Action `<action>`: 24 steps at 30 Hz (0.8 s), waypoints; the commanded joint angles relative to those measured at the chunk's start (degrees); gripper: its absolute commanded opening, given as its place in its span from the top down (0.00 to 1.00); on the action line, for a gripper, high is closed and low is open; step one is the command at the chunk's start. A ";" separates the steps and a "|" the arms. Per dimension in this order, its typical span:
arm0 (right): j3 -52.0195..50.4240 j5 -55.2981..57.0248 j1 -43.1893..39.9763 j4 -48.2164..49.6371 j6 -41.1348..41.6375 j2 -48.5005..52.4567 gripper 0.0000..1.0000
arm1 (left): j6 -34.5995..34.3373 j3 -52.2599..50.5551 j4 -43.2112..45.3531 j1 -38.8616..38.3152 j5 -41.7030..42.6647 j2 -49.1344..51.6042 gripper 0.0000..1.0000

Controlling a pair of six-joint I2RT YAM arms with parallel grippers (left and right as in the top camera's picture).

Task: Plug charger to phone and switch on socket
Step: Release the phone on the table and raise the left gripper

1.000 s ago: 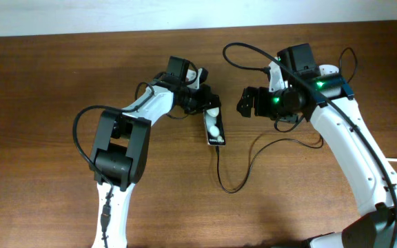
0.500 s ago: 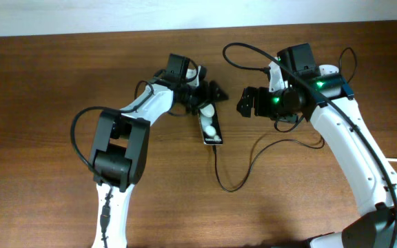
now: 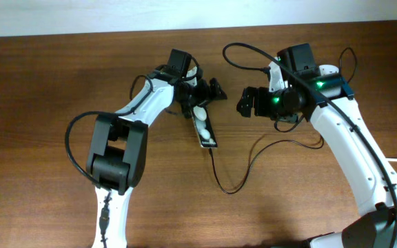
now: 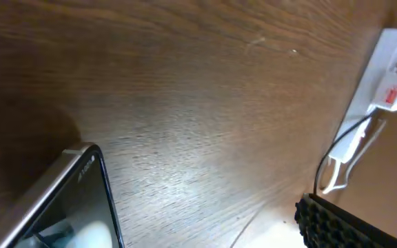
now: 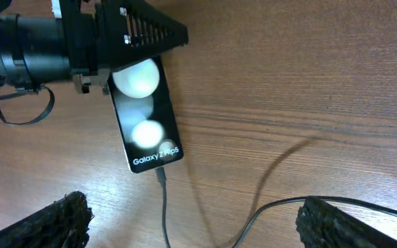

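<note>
The phone (image 3: 205, 129) lies tilted on the wooden table, a black glossy slab with two white glare spots and white lettering (image 5: 156, 157) at its near end. The charger's thin black cable (image 3: 220, 180) is plugged into that end (image 5: 160, 173) and loops away over the table. My left gripper (image 3: 202, 96) stands open at the phone's far end, not gripping it. One of its ribbed pads (image 4: 350, 231) shows low in the left wrist view. My right gripper (image 5: 202, 224) hangs open above the cable, to the right of the phone. The white socket (image 4: 384, 62) with its red switch (image 4: 391, 94) shows only in the left wrist view.
A white adapter block (image 4: 347, 138) sits on the socket, with the black cable leading from it. The right arm (image 3: 336, 131) crosses the table's right side, and the left arm (image 3: 116, 148) covers the middle left. A pale wall edge (image 3: 81, 17) borders the far side.
My left gripper has opened and let go of the phone's far end. The phone has shifted and turned a little to the left. The right arm has not moved.
</note>
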 commanded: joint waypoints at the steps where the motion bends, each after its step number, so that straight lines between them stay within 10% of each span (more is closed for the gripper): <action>1: 0.26 0.50 0.20 0.15 -0.24 -1.25 0.01 | -1.79 0.87 -8.22 0.22 -13.99 3.34 0.01; 17: 0.26 0.50 0.20 0.63 -0.24 -1.25 0.01 | -1.27 2.25 -17.68 0.35 -23.10 3.21 0.01; 24: 0.26 0.52 0.20 0.57 -0.46 -1.22 0.01 | 21.29 28.06 -34.01 0.83 -26.77 -7.50 0.01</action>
